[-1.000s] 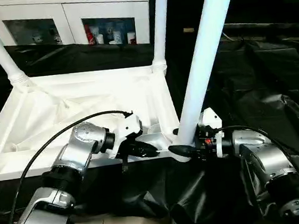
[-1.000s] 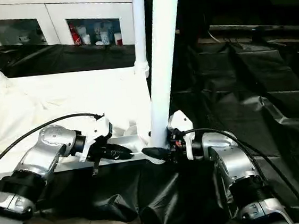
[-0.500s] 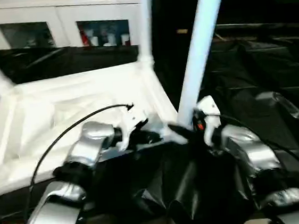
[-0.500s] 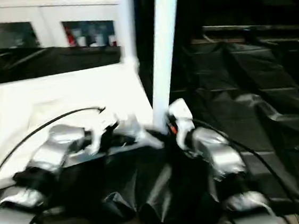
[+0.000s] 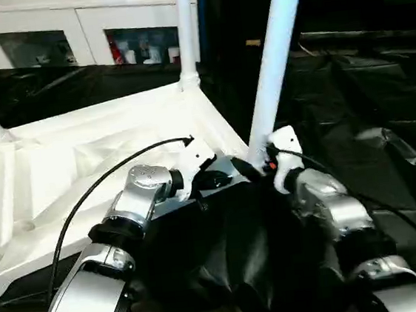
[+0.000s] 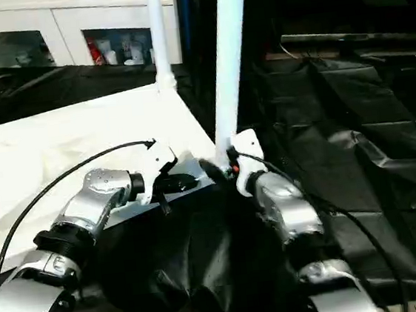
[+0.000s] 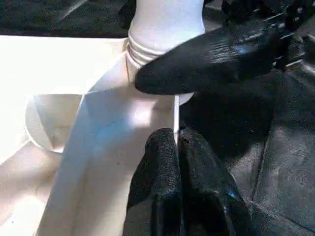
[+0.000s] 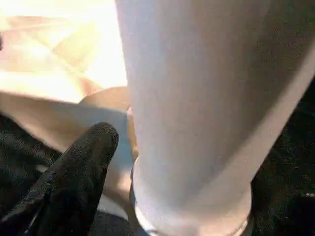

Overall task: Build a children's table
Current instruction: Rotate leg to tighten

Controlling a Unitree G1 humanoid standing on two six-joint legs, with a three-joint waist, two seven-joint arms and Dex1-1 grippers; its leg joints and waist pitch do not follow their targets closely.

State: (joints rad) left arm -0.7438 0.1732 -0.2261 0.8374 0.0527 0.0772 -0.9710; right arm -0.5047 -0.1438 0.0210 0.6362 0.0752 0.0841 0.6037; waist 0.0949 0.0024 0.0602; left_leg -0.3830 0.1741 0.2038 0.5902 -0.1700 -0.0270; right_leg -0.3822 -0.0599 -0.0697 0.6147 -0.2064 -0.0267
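Left wrist view: clenched left gripper (image 7: 178, 147) pinches the upturned white ribbed plastic tabletop (image 5: 81, 151) rim beside the nearest white tubular leg (image 5: 275, 52) — right gripper (image 5: 248, 168) spread around it (apparently seating). Next, probably, the remaining corner.

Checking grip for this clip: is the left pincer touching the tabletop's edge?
Touching. In the left wrist view the left pincer has its two fingers shut on the thin wall of the tabletop, beside the near leg.

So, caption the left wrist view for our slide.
Shut left gripper pinching the upturned tabletop rim beside a socketed leg.
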